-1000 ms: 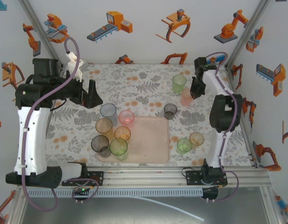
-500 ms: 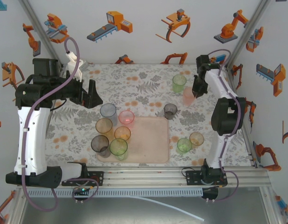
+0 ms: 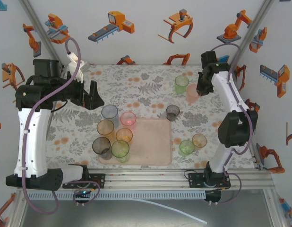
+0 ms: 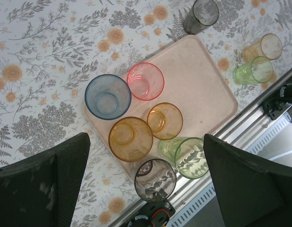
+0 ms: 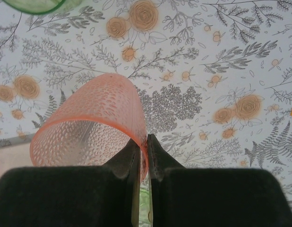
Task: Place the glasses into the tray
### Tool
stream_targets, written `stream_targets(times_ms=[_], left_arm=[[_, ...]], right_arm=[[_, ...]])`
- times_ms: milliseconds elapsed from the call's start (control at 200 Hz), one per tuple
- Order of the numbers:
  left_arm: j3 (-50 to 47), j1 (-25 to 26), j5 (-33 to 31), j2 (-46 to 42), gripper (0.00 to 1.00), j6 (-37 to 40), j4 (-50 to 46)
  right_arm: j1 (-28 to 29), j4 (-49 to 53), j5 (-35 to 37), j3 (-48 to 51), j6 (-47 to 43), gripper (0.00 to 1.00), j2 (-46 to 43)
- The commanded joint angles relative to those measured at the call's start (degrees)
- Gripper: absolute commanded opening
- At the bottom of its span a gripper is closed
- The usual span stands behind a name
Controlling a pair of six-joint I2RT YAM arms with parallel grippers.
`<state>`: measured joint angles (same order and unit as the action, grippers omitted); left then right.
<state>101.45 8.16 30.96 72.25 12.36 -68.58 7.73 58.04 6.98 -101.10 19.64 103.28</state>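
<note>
Starting at the near edge of the floral desk (image 3: 65, 137), meets the tray (image 3: 153, 144) first: flat, pale pink, right half bare. Carries six upright glasses crowded on its left half. Has a grey glass (image 3: 101, 145) and a green glass (image 3: 120, 149) side by side at the near rim, touching or nearly so. Off to the right of the tray, on the desk, finds a second green glass (image 3: 186, 147) with a pale orange glass (image 3: 199, 140) just beside it.

Moving back along the tray, passes a large orange glass (image 3: 106, 127) and a small orange glass (image 3: 124, 135), close together. Then reaches a red-rimmed pink glass (image 3: 128, 118) and a blue glass (image 3: 109, 112) at the far left corner; cannot tell whether the blue one sits wholly inside the rim. Just beyond the tray's far right corner, reaches a dark grey glass (image 3: 173, 112), on the desk and off the tray.

Farther back on the left, comes to the left hand (image 3: 91, 97), hovering open. Shows its fingers (image 4: 42, 184) spread wide in the wrist view, with the tray's glasses between them.

At the far right, arrives at the right hand (image 5: 141, 142), pinched tight on the wall of a pink glass (image 5: 89, 123), one finger inside the rim and one outside. Holds that glass near the far green glass (image 3: 182, 84), well apart from the tray; has it lifted clear of the desk.
</note>
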Motion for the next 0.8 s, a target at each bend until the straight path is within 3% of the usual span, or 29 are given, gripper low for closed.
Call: stream_targets(times_ms=[0,280,796], left_arm=[[0.67,0.01,1.3,0.53,0.97,0.56,0.02],[1.12,0.01,1.73,1.03,0.97,0.52,0.52],[2.79,0.16,2.22,1.25,0.97,-0.32,1.16]], right_arm=[[2.89,2.39,1.51,0.21,0.22,0.1,-3.84],[12.48,5.83,3.72,-0.96,3.37,0.1,-7.63],[36.51,5.45,7.76,4.44,15.65,0.1,-11.08]])
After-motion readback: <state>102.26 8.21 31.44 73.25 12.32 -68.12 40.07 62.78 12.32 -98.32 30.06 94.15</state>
